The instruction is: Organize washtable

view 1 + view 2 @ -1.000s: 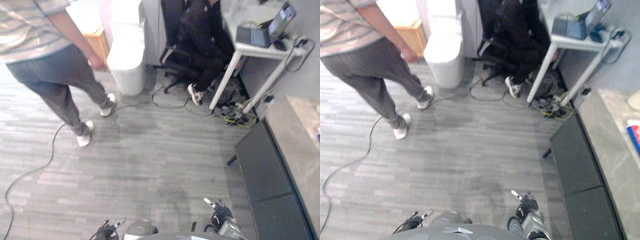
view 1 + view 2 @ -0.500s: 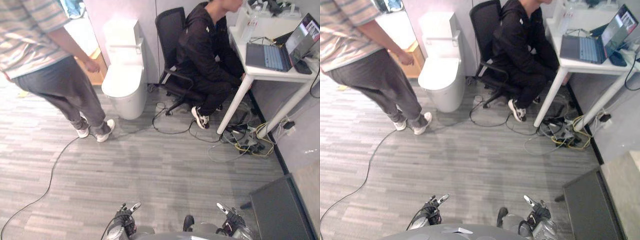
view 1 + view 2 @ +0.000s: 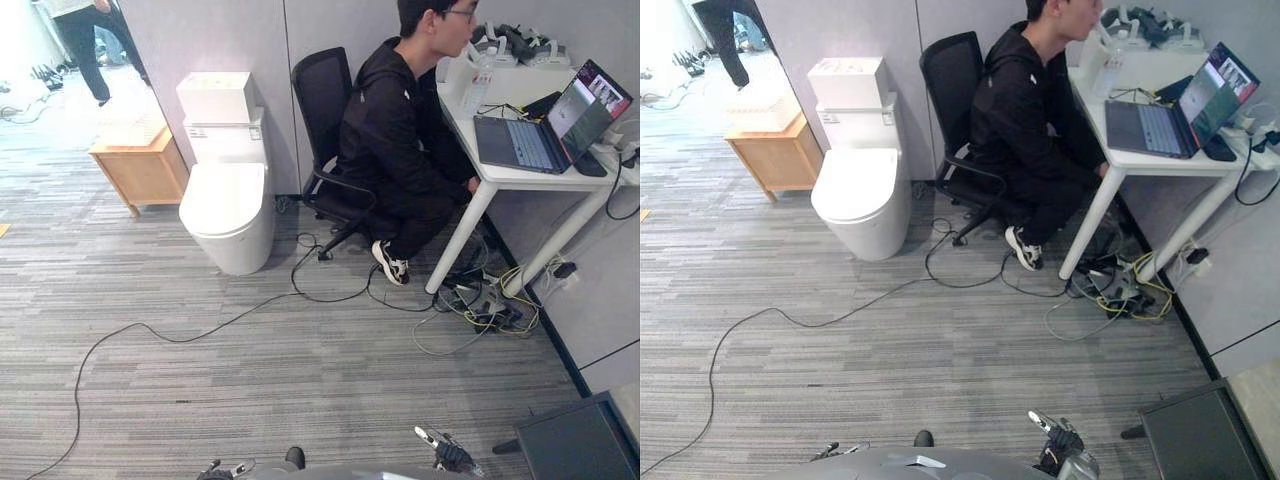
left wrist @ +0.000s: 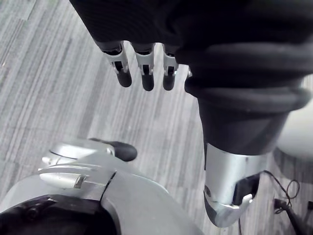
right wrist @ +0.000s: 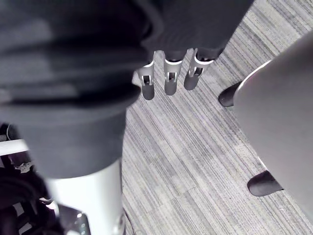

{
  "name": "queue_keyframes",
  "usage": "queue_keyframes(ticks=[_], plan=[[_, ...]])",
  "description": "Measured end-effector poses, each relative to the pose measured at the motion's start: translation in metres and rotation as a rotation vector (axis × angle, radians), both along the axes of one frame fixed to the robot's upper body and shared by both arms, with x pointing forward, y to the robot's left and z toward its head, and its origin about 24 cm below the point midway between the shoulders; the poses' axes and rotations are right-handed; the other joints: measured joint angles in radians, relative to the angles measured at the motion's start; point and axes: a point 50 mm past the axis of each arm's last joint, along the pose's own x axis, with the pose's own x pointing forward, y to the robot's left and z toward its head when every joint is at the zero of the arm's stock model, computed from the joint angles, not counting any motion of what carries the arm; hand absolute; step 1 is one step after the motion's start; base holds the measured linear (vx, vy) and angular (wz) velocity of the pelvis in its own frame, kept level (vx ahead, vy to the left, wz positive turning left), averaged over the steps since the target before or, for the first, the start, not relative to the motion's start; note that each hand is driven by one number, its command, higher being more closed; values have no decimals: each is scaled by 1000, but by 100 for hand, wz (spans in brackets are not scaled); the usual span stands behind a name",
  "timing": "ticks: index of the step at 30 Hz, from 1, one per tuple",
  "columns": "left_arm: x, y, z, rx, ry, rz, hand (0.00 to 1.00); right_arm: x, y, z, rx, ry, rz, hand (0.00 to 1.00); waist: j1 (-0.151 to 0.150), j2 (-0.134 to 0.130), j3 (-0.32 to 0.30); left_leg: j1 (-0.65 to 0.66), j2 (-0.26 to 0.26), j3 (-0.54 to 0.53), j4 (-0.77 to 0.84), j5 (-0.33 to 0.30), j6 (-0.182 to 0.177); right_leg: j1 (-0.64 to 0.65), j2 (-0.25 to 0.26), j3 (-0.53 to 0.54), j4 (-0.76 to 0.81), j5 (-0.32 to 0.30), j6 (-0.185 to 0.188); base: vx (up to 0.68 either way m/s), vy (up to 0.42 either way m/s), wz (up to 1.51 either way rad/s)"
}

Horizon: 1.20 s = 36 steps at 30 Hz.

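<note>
The washtable's dark cabinet front and a strip of its pale top sit in the lower right corner, to my right. My left hand hangs low by my side over the grey carpet, fingers straight and holding nothing. My right hand hangs the same way on the other side, fingers straight and empty. Both hands peek in at the bottom edge of the eye views, the left hand and the right hand. None of the items on the washtable can be seen.
Ahead stand a white toilet and a small wooden cabinet. A person in black sits on an office chair at a white desk with a laptop. Cables lie under the desk and across the carpet. Another person stands far back left.
The camera has swung up and left, so the washtable has slid to the lower right corner. The standing person has walked off to the far back left. Both hands stay hanging.
</note>
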Motion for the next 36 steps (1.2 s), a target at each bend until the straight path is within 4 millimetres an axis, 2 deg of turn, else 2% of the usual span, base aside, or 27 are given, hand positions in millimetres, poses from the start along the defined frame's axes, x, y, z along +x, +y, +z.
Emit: queue_keyframes(ticks=[5, 9, 14, 16, 17, 18, 20, 21, 22, 23, 24, 25, 26, 28, 29, 30, 31, 32, 33, 34, 36], plan=[[1, 0, 0, -2, 5, -28, 0, -7, -4, -1, 1, 20, -40, 0, -4, 0, -7, -19, 0, 0, -10, -6, -4, -16, -1, -6, -3, -10, -3, 0, 0, 0], [-2, 0, -1, -9, 29, -28, 0, -12, -6, -2, -6, 40, -40, 0, -25, 0, -10, -44, 2, 2, -9, -13, -7, -40, 0, -7, -2, -10, -2, 23, -14, -1], [-2, 0, -1, -8, 33, -23, 0, -12, -6, -2, -3, 38, -47, 0, -26, 0, -9, -30, 25, 54, 7, -26, -19, -53, 19, 34, 25, -14, -18, 73, -72, -26], [-4, 1, -1, -6, 34, -8, 0, -8, -4, -1, -2, 30, -30, 0, -24, -3, -1, -32, 47, 101, 92, -85, -31, -60, 34, 84, 56, -22, -31, 49, -103, -83], [-1, 3, 0, 0, 22, 12, 0, -5, -2, -1, -12, 28, 12, 0, -24, -8, 5, -70, 76, 133, 240, -148, -49, -71, 48, 127, 91, -43, -44, -8, -128, -85], [2, 4, 1, 6, 9, 15, 0, -4, -1, -1, -15, 25, 32, 0, -24, -13, 12, -96, 88, 139, 321, -168, -54, -75, 53, 148, 105, -54, -49, -81, -150, -90], [13, 5, 4, 23, -41, 15, 0, -1, -1, 0, -38, 13, 79, 0, -20, -15, 17, -225, 139, 112, 623, -183, -49, -122, 89, 224, 184, -86, -71, -199, -202, -101], [18, 5, 6, 28, -72, 35, 0, 0, -4, 1, -49, 9, 86, 0, -18, 2, 20, -288, 168, 51, 767, -181, -46, -150, 130, 273, 224, -106, -98, -173, -182, -121], [17, 2, 5, 19, -77, 51, 0, 2, -6, 2, -55, 3, 89, 0, -17, 14, 24, -315, 175, 13, 827, -174, -40, -160, 152, 297, 240, -109, -103, -77, -75, -134], [17, -1, 5, 12, -81, 61, 0, 7, -11, 5, -79, -16, 94, 0, -14, 28, 26, -350, 162, -56, 879, -210, -41, -174, 176, 344, 265, -116, -113, 9, 19, -127], [18, -3, 4, 7, -84, 67, 0, 8, -14, 6, -93, -20, 91, 0, -16, 32, 27, -354, 126, -106, 840, -261, -47, -188, 187, 391, 282, -123, -116, 29, 36, -122], [19, -4, 4, 4, -89, 72, 0, 9, -13, 6, -97, -24, 92, 0, -20, 33, 28, -360, 100, -130, 808, -280, -51, -198, 192, 415, 290, -126, -115, 94, 59, -122], [20, -4, 5, 4, -97, 87, 0, 12, -12, 7, -100, -34, 108, 0, -15, 40, 28, -364, 55, -198, 735, -306, -71, -214, 204, 468, 302, -129, -111, 109, 105, -126], [22, -11, 5, -12, -115, 117, 0, 16, -9, 9, -107, -53, 154, 0, 11, 53, 22, -355, -9, -345, 612, -310, -82, -256, 234, 567, 331, -141, -91, 171, 217, -167], [20, -13, 4, -13, -113, 128, 0, 14, -9, 8, -111, -48, 173, 0, 19, 64, 14, -351, -27, -366, 596, -324, -81, -272, 249, 638, 350, -156, -67, 209, 284, -168], [20, -9, 5, -3, -114, 132, 0, 15, -6, 8, -105, -50, 191, 0, 29, 46, 12, -338, -28, -308, 592, -341, -64, -267, 242, 683, 347, -161, -57, 219, 298, -154], [17, -7, 5, 2, -112, 137, 0, 12, -4, 7, -101, -42, 200, 0, 30, 39, 5, -327, -27, -258, 587, -348, -52, -261, 230, 721, 333, -154, -46, 205, 227, -125], [17, -5, 6, 8, -113, 139, 0, 11, -2, 7, -99, -38, 216, 0, 27, 24, -9, -320, -30, -218, 590, -351, -30, -259, 210, 736, 315, -134, -16, 247, 269, -123], [18, -3, 6, 14, -111, 130, 0, 6, 1, 5, -92, -26, 225, 0, 14, 20, -30, -319, -37, -176, 596, -361, -12, -261, 180, 747, 277, -116, 7, 207, 228, -93], [18, -2, 6, 17, -110, 124, 0, 6, 1, 5, -92, -27, 223, 0, 5, 14, -39, -319, -38, -159, 594, -364, -7, -267, 172, 750, 259, -103, 11, 185, 213, -82], [21, -4, 6, 17, -114, 103, 0, 9, 0, 7, -87, -44, 213, 0, 7, 19, -50, -308, -36, -86, 552, -357, 19, -287, 151, 777, 212, -46, 13, 133, 184, -104]])
